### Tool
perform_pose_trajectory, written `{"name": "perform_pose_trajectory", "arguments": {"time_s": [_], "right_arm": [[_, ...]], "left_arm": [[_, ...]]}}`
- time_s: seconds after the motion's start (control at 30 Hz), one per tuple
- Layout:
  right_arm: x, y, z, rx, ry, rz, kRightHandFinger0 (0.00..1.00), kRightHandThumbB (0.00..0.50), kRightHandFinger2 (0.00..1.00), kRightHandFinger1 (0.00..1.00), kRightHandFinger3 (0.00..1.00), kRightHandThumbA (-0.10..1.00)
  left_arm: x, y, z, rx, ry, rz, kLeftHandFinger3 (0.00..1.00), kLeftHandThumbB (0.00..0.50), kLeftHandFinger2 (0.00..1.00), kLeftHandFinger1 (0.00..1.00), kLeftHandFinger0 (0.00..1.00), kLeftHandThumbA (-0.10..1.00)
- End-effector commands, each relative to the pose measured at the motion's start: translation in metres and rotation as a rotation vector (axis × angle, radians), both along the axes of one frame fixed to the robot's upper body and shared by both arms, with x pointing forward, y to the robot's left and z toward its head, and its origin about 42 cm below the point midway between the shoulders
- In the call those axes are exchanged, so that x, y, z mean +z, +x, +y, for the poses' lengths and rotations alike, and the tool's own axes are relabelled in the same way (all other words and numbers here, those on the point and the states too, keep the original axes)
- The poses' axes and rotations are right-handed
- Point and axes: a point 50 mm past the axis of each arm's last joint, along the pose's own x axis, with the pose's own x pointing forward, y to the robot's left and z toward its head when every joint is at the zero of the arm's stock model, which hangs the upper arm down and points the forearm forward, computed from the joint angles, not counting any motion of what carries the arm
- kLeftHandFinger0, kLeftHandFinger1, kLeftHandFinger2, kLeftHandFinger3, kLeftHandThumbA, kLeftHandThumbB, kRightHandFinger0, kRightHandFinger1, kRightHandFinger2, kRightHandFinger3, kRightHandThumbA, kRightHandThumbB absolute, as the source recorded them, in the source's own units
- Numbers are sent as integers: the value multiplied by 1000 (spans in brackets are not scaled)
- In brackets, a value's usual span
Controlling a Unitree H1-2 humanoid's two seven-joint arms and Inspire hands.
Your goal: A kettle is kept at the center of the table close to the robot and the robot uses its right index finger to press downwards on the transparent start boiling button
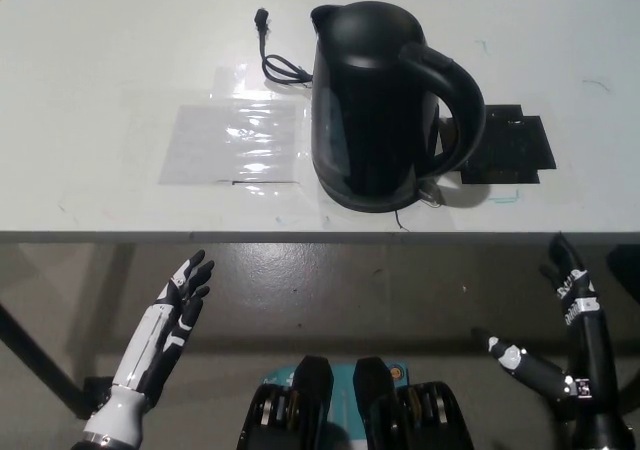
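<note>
My black right hand (570,355) is open, holds nothing and hangs below the table's (100,70) front edge, my white left hand (165,335) rests open too, and the kettle (375,110) near that edge is not pressed yet.

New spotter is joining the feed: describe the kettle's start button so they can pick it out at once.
On the white table, find the black kettle near the front edge. Follow its looping handle down to the base on the robot's right side. The start button is the small clear tab sticking out there, the only transparent part on an all-black body.
</note>
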Motion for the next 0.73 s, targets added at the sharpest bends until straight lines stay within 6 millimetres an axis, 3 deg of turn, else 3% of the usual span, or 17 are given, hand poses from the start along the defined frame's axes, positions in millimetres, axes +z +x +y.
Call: {"name": "perform_pose_trajectory", "arguments": {"time_s": [0.0,0.7], "right_arm": [[6,9,-4,3,-15,-69,855,244,1000,942,1000,1000],[-4,16,-6,36,6,-22,845,210,1000,909,1000,1000]], "left_arm": [[9,1,4,-26,22,-49,1000,364,1000,1000,1000,927],[13,3,6,-13,52,-57,1000,385,1000,1000,1000,893]]}}
